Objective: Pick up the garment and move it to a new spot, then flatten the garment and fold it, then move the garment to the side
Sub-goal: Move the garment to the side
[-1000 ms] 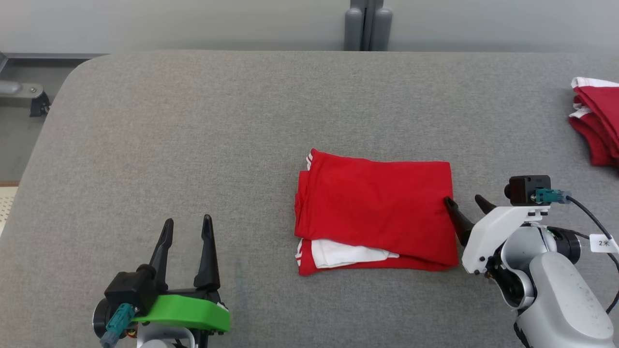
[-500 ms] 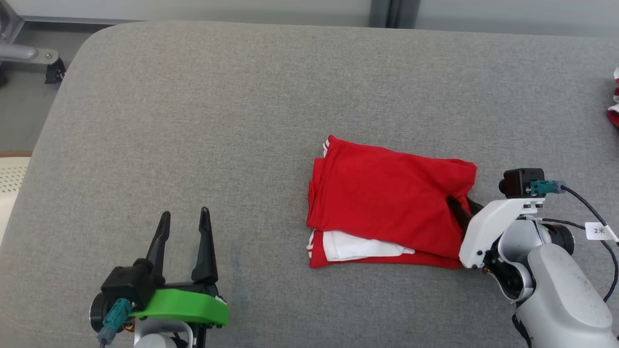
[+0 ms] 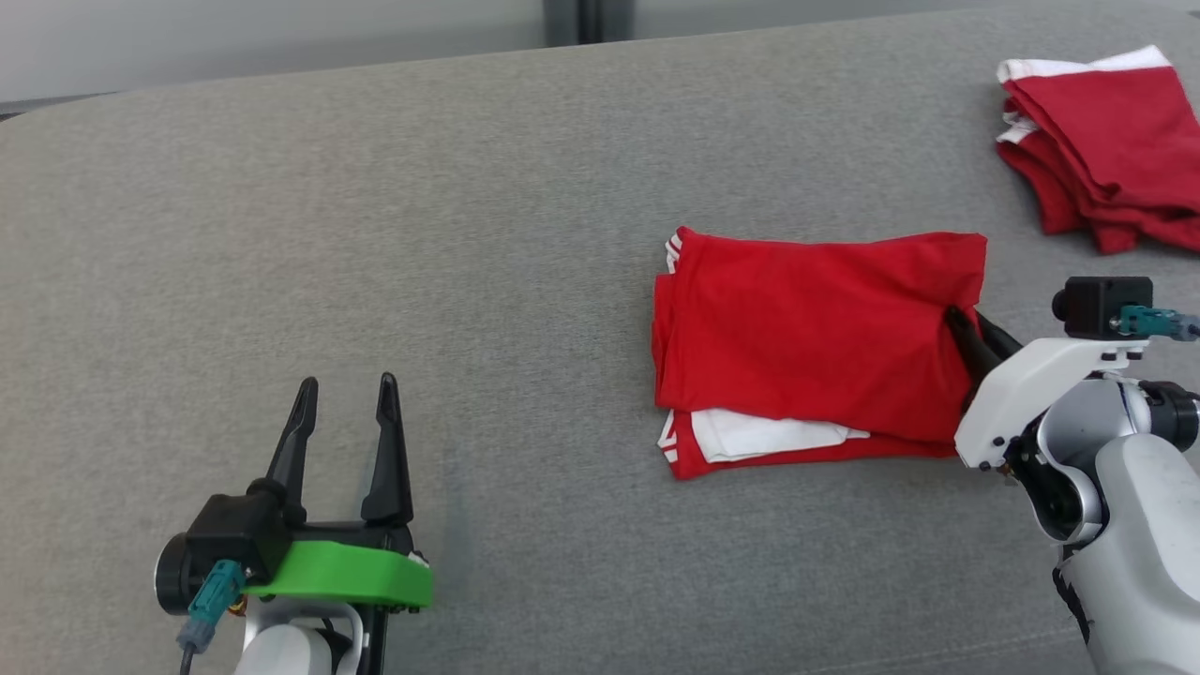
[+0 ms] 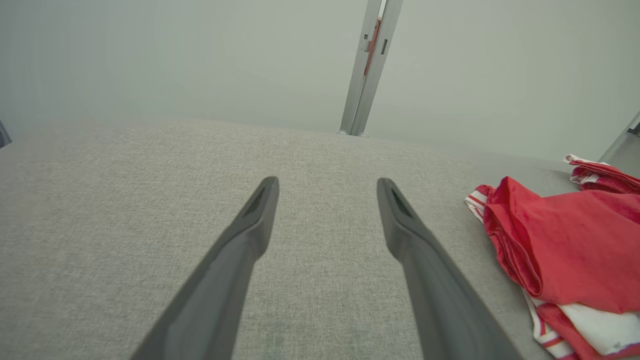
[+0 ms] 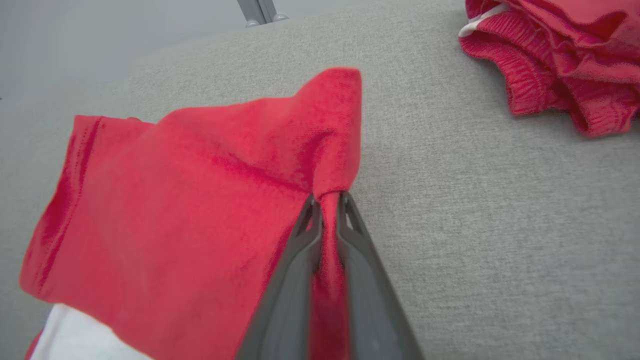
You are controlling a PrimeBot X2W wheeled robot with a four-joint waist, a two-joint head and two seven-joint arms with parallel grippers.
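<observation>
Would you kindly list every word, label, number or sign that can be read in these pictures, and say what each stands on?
None: no readable text appears in any view.
The folded red garment with white stripes carries stripes, no print.
The pile of red and white cloth shows no lettering.
The green plastic bracket and the white plastic cover on the wrists are unmarked.
</observation>
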